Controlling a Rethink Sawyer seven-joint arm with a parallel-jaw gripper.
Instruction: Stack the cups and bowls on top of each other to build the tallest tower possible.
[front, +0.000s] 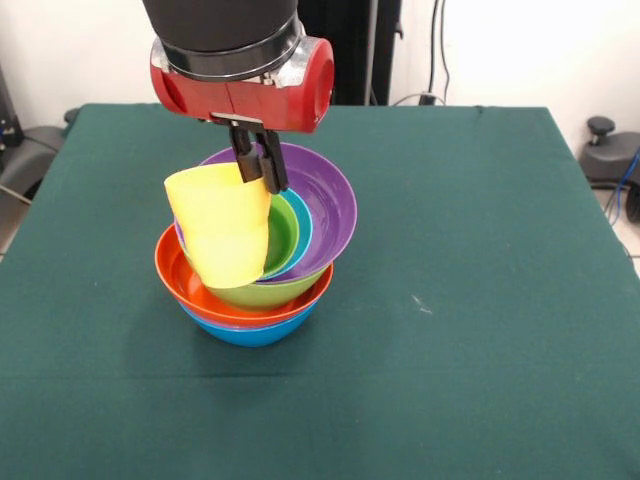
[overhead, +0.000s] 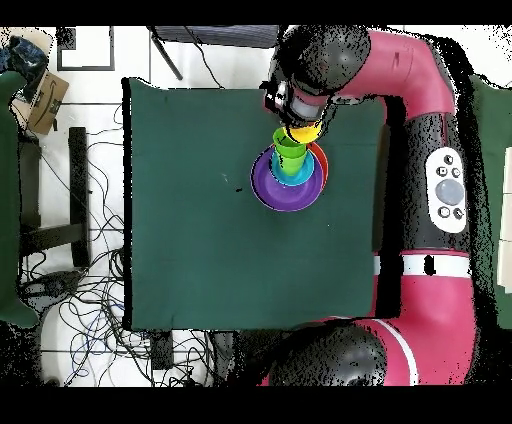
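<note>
Gripper (front: 258, 165) pinching one yellow cup (front: 222, 226), tilted, hiding part of the five-bowl tower (front: 300, 225); green cup (overhead: 289, 152) visible in both views.

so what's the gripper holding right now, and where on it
The gripper is shut on the yellow cup, pinching its upper rim; the cup hangs tilted in front of the tower.

The yellow cup (front: 224, 235) hides part of the bowls (front: 300, 215) behind it. In the overhead view the arm (overhead: 320, 60) covers most of this cup.
</note>
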